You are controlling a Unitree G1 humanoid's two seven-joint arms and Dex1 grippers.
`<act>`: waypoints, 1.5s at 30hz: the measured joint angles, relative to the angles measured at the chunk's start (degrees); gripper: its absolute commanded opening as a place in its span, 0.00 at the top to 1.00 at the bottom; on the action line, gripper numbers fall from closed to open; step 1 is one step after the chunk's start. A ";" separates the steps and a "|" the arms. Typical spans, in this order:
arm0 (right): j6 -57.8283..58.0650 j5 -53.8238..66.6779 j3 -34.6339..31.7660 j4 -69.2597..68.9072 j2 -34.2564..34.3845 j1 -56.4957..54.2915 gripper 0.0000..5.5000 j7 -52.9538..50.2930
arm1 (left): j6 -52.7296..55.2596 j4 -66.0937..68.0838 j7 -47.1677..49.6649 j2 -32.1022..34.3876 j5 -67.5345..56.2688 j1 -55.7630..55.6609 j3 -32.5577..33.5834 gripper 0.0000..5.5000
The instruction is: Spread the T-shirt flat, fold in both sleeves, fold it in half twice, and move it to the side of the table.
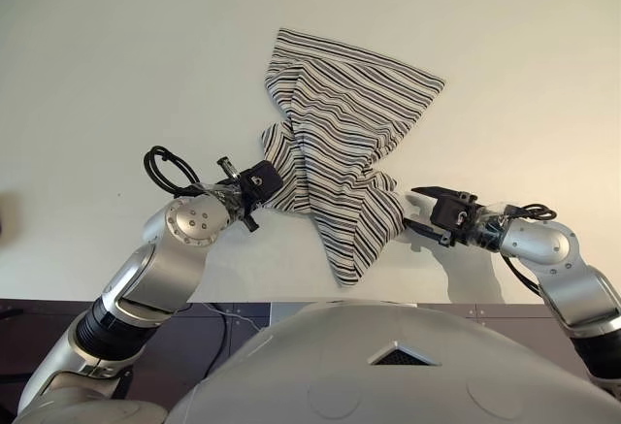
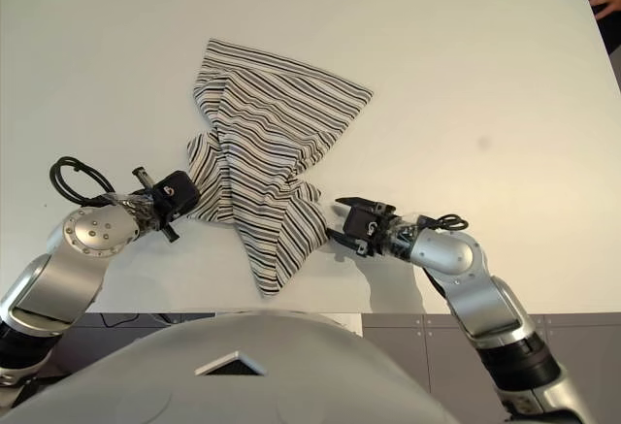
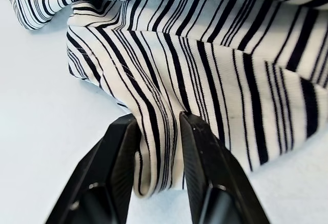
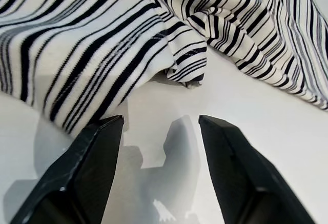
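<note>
T-shirt (image 1: 340,133) lengthwise far-to-near on table (image 1: 116,75), narrow end toward near edge.

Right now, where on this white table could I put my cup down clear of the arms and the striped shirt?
The white table is bare along its far side beyond the black-and-white striped T-shirt, and outward of the left gripper and the right gripper. Crowded: the near edge, where both grippers flank the shirt.

You've got a white T-shirt (image 1: 340,143) with dark stripes, crumpled and twisted on the desk (image 1: 116,75). Its broad end fans toward the far side and a narrow tail reaches the near edge.
</note>
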 measured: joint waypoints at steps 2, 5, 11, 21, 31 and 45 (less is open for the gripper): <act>-0.24 -1.00 -0.91 2.22 0.98 -1.74 0.51 -2.27 | -0.54 0.11 0.03 -0.04 -0.22 0.36 0.37 0.75; 0.36 -1.33 -5.71 4.26 -0.67 -1.65 0.51 -3.54 | -1.92 0.00 0.52 -0.03 -0.21 1.74 1.07 0.75; 12.26 21.85 -13.16 -14.14 1.70 0.92 0.51 2.61 | -3.23 -0.13 0.98 0.09 -0.08 2.94 1.72 0.75; 3.37 -5.71 7.21 -2.15 1.72 -4.34 0.51 -5.13 | -4.26 0.91 -0.08 0.91 1.70 0.59 -0.83 0.75; -4.33 -8.72 -7.81 17.72 -14.50 -9.14 0.51 -3.81 | -27.49 11.69 -6.23 13.45 0.21 6.30 10.68 0.75; 8.05 14.82 -22.11 -8.36 -7.55 -6.03 0.51 0.61 | -31.91 -9.10 -9.63 1.82 -21.03 19.38 37.39 0.75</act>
